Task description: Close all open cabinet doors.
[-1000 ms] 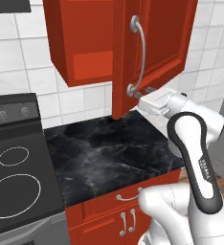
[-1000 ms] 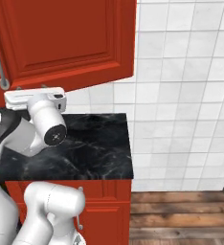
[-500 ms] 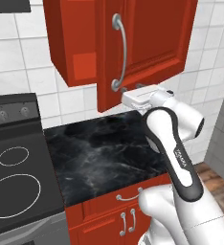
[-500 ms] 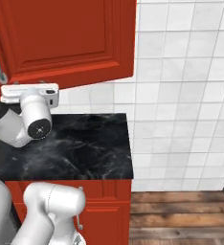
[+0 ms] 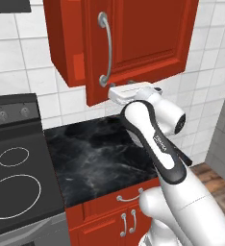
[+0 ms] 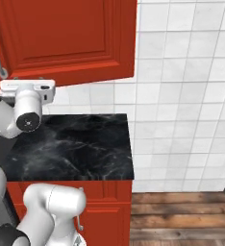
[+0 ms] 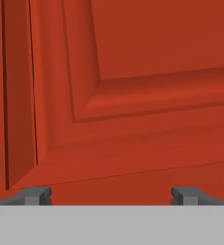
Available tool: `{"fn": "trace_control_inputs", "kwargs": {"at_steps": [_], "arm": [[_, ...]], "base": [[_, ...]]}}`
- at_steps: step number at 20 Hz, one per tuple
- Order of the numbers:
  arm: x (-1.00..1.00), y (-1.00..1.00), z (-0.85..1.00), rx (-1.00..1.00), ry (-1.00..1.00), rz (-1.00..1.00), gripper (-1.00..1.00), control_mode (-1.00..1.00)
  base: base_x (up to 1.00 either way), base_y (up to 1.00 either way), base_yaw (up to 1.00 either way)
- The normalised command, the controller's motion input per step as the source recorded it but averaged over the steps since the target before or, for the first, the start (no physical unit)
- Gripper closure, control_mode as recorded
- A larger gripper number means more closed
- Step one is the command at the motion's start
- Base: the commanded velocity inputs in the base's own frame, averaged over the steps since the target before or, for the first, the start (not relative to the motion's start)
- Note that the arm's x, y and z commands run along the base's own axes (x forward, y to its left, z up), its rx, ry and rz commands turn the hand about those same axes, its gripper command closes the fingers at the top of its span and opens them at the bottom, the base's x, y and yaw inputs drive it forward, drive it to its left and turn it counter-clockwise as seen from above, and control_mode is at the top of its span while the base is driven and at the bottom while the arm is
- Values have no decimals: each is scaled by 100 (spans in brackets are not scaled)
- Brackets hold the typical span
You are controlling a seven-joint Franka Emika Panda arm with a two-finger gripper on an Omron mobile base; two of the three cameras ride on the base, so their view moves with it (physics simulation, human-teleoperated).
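From the left base view, the cabinet door (image 5: 133,48) fills the top of the picture from about eleven to one o'clock, its curved silver handle (image 5: 106,50) hanging near twelve. A second ago that handle sat further right and the door stood out wider from the red cabinet box (image 5: 66,43); now it has swung in and only a narrow wedge stays open. My read is that the closing push is nearly done on this door. The gripper (image 5: 133,91) sits just under the door's lower edge, at the centre, with the white forearm dropping away towards five o'clock over the black marble counter (image 5: 100,158). The stove (image 5: 13,182) lies at eight o'clock.

From the right base view, the same door (image 6: 61,33) spans ten to twelve o'clock, and the hand (image 6: 27,91) presses up close beneath its bottom edge at nine o'clock, wrist level and pointing at the panel.

From the hand view, the raised panel (image 7: 133,86) is very near, with two dark fingertips (image 7: 37,195) at six o'clock set well apart, so the jaws are spread and hold nothing.
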Motion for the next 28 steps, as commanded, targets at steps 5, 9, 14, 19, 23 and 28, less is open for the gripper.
{"fn": "trace_control_inputs", "kwargs": {"at_steps": [5,9,14,19,23,28], "arm": [[46,6,0,0,0,-6,-100,-100],[36,0,0,0,1,0,-100,-100],[33,0,0,0,1,-1,-100,-100],[35,0,0,0,1,-1,-100,-100],[36,1,0,0,1,-2,-100,-100],[35,1,0,0,2,-3,-100,-100]], "base": [[0,0,0],[0,0,0],[0,0,0],[0,0,0],[0,0,0],[0,0,0]]}}
